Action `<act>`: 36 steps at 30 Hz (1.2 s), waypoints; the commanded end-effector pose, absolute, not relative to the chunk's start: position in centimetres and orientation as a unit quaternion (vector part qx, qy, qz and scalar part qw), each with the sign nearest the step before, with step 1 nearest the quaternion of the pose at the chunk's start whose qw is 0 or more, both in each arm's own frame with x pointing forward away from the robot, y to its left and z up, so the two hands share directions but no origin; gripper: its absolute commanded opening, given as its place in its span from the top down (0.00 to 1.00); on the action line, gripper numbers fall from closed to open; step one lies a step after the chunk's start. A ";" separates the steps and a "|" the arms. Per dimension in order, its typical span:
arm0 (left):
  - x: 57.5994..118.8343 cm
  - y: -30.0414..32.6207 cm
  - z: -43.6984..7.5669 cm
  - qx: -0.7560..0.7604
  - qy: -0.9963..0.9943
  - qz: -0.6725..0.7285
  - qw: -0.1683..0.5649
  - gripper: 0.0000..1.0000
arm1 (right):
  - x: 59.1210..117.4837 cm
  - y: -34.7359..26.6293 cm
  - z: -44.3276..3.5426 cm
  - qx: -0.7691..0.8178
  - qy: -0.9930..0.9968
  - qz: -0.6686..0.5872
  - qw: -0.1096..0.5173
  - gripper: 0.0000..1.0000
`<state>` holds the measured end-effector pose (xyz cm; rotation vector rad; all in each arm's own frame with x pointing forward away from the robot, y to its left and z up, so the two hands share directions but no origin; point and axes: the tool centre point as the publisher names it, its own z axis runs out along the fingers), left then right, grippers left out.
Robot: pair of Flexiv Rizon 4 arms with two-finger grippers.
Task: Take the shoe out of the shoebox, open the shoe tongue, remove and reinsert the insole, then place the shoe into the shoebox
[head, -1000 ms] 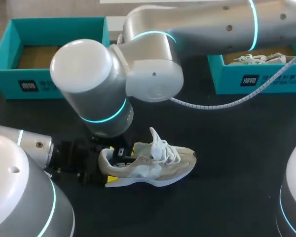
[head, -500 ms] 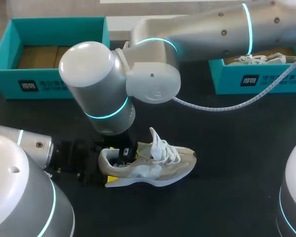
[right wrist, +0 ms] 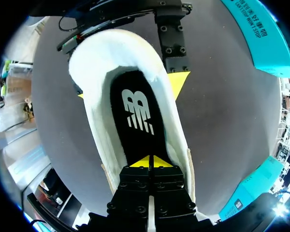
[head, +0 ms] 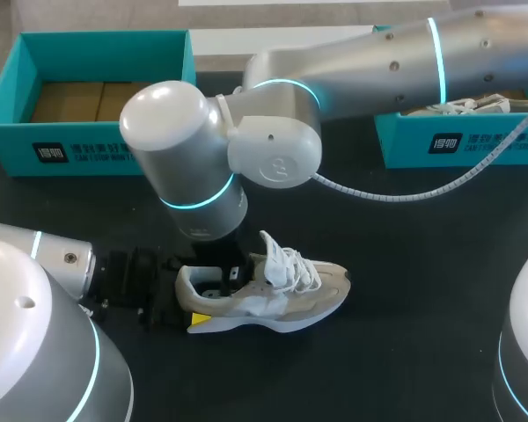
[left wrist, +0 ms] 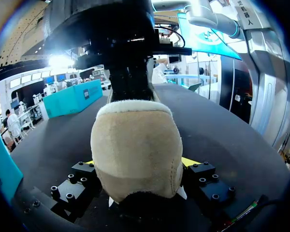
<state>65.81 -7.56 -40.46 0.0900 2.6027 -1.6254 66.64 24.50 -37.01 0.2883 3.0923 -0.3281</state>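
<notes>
Right gripper (right wrist: 150, 163), fingertips pressed together, reaching down through the collar of the sneaker (head: 282, 294) with its yellow tips on the black insole (right wrist: 135, 121). Whether any fold of insole is caught between them cannot be told. Left gripper (left wrist: 139, 166) clamps the heel from both sides, steadying the sneaker on its sole on the dark matte table (head: 422, 264), tongue (head: 277, 253) lifted upright. The sneaker appears light, with a soft suede-and-mesh upper that would buckle under a squeeze. The padded heel looks the firmest part and the soundest place to hold. The insole is judged thin and bendable, best lifted by its heel-end edge and peeled out. The tabletop probably offers fair friction. The open teal shoebox (head: 88, 132), its brown floor showing, sits at the far left, well apart. A second shoebox (head: 458, 141) stands at the far right.
</notes>
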 end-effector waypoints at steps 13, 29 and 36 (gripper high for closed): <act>65.8 -7.7 -40.7 0.029 0.848 -0.529 0.037 1.00 | 67.5 23.9 -38.2 0.118 0.987 -0.105 0.030 0.67; 65.8 -7.7 -40.7 0.029 0.848 -0.529 0.037 1.00 | 68.7 24.5 -40.6 0.101 0.990 -0.089 0.033 0.70; 65.8 -7.7 -40.7 0.029 0.848 -0.529 0.037 1.00 | 67.5 24.9 -42.1 0.074 0.994 -0.079 -0.005 1.00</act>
